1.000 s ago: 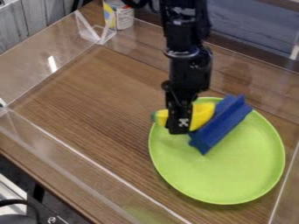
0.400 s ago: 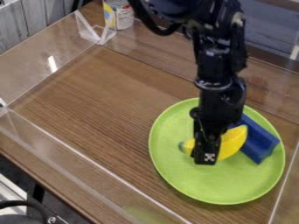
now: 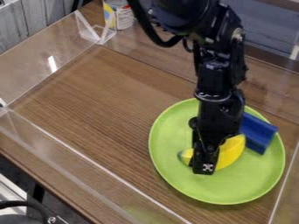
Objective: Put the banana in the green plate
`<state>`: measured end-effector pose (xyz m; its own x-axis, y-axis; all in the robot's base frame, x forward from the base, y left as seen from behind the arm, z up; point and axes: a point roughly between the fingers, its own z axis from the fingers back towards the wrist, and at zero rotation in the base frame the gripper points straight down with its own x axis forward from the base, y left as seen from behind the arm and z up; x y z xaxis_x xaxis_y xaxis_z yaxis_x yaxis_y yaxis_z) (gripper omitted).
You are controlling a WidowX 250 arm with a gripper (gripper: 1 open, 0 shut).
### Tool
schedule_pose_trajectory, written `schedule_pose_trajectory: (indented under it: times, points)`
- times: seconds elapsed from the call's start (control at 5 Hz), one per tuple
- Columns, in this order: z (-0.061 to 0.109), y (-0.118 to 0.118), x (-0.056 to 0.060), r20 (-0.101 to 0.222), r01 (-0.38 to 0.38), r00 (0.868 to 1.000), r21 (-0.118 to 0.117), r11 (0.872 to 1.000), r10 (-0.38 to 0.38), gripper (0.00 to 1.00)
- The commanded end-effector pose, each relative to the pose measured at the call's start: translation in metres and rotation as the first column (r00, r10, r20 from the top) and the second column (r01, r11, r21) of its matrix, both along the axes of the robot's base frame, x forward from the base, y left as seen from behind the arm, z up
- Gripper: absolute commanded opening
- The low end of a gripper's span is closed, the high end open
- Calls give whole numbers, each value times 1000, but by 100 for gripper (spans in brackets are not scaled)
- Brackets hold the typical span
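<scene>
The green plate (image 3: 173, 173) lies at the table's front right. Low over its middle stands my gripper (image 3: 205, 161), shut on the small yellow banana (image 3: 230, 149). The banana sticks out to the right of the fingers, just above or touching the plate's surface; I cannot tell which. The black arm hides the banana's left-middle part, but not its left tip. A blue rectangular block (image 3: 260, 136) rests on the plate's right part, next to the banana.
Clear acrylic walls (image 3: 47, 61) ring the wooden table (image 3: 105, 96). A clear plastic stand (image 3: 93, 31) and a small bottle (image 3: 108, 13) sit at the back left, beyond the wall. The near table edge runs along the lower left.
My gripper has carried the banana from the plate's back-left rim down and to the right, to over the plate's middle. The blue block has shifted to the plate's right side.
</scene>
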<state>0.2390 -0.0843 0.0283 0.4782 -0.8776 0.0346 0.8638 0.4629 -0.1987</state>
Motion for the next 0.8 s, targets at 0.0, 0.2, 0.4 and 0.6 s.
schedule_pose_trajectory:
  times: [0.0, 0.2, 0.4, 0.6]
  points:
    - [2, 0, 2, 21, 4, 1000, -5, 1000, -4, 0]
    - [0, 1, 1, 20, 2, 1000, -5, 1000, -1, 0]
    - [-2, 2, 0, 20, -1, 1000, -4, 1000, 1, 0]
    - [-3, 3, -1, 19, -3, 1000, -4, 1000, 3, 0]
